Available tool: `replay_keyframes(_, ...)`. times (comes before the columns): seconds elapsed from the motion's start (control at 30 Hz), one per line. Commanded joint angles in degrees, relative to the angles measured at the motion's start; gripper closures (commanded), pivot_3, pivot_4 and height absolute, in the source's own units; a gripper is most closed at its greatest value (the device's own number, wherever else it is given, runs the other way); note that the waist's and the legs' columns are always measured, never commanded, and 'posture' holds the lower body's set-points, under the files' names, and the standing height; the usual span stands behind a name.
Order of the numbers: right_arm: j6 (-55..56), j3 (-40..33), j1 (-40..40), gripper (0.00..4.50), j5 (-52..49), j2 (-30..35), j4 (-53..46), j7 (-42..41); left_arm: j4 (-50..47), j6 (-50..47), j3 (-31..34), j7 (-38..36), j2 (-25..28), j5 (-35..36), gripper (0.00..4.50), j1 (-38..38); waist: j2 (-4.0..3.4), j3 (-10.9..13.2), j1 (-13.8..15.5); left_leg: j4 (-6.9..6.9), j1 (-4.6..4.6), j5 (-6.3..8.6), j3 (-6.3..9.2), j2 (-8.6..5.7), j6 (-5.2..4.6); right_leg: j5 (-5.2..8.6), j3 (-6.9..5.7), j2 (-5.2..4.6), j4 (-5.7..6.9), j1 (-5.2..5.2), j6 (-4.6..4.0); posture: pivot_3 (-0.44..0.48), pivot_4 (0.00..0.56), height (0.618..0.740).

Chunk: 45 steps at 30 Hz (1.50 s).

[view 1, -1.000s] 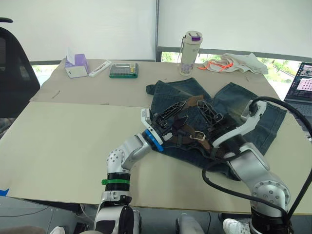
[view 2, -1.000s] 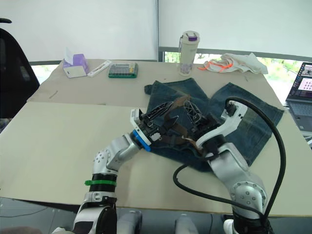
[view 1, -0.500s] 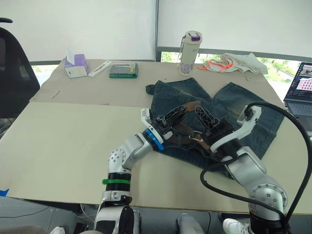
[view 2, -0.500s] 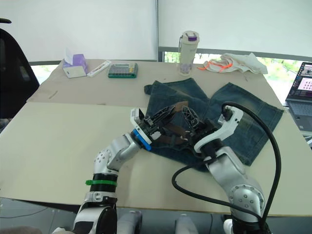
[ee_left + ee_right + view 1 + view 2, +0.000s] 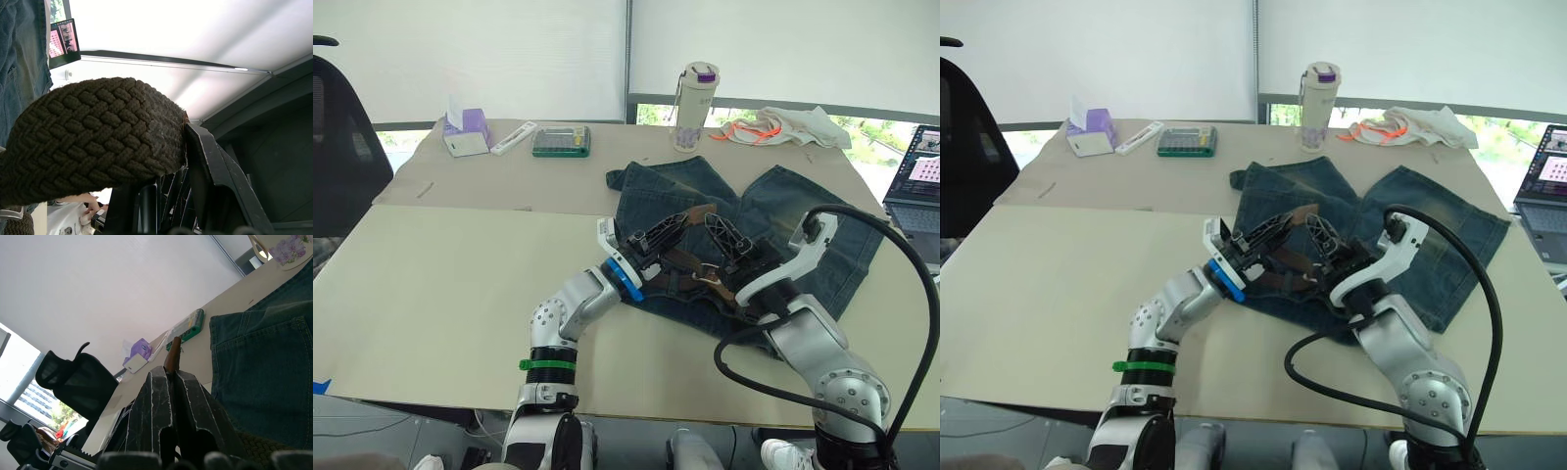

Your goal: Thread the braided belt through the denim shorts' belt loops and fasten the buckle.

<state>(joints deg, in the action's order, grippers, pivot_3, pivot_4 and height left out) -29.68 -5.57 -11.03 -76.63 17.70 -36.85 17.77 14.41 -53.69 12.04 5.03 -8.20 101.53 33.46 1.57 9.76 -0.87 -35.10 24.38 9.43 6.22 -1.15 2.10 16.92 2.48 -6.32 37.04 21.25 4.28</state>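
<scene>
The left gripper [image 5: 668, 235] pinches a bend of the braided belt [image 5: 93, 147] over the waistband of the denim shorts [image 5: 822, 230]. Just beside it, the right gripper [image 5: 722, 235] pinches the belt's brown tip, with the buckle [image 5: 709, 277] below it.

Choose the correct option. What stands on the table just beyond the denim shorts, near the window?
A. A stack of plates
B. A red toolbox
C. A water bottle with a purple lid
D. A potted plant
C. A pale water bottle with a purple lid stands upright on the table, just past the far edge of the denim shorts.
</scene>
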Motion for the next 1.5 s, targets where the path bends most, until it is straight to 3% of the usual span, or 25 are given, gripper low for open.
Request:
replay_keyframes(0.03, -0.1, -0.3, -1.1, 4.5, 0.5, 0.4, -2.1, -0.3, -1.1, 0.0, 0.2, -0.3, -1.0, 0.9, 3.62, 1.7, 0.0, 0.0, 0.0, 0.0, 0.0, 0.0, 0.0, 0.0, 0.0, 0.0, 0.0, 0.0, 0.0, 0.0, 0.0, 0.0, 0.15, 0.74)
replay_keyframes(1.3, -2.0, 0.0, -1.8, 4.5, 3.2, 1.2, -1.5, -0.6, -0.1, -1.8, 0.8, -5.4, -0.4, -2.4, 3.62, 1.1, 0.0, 0.0, 0.0, 0.0, 0.0, 0.0, 0.0, 0.0, 0.0, 0.0, 0.0, 0.0, 0.0, 0.0, 0.0, 0.0, 0.15, 0.74)
replay_keyframes(1.33, -2.0, -0.1, -1.8, 4.5, 3.2, 1.2, -1.5, -0.7, -0.8, -2.3, 0.6, -6.2, -0.1, -2.3, 3.09, 0.9, 0.0, 0.0, 0.0, 0.0, 0.0, 0.0, 0.0, 0.0, 0.0, 0.0, 0.0, 0.0, 0.0, 0.0, 0.0, 0.0, 0.15, 0.74)
replay_keyframes(1.5, -2.1, -0.4, -2.3, 4.5, 2.9, 1.3, -1.3, -0.6, -2.3, -4.2, -0.6, -5.7, 1.7, -4.2, 1.46, 0.4, 0.0, 0.0, 0.0, 0.0, 0.0, 0.0, 0.0, 0.0, 0.0, 0.0, -0.01, 0.0, -0.01, 0.0, 0.0, 0.0, 0.15, 0.74)
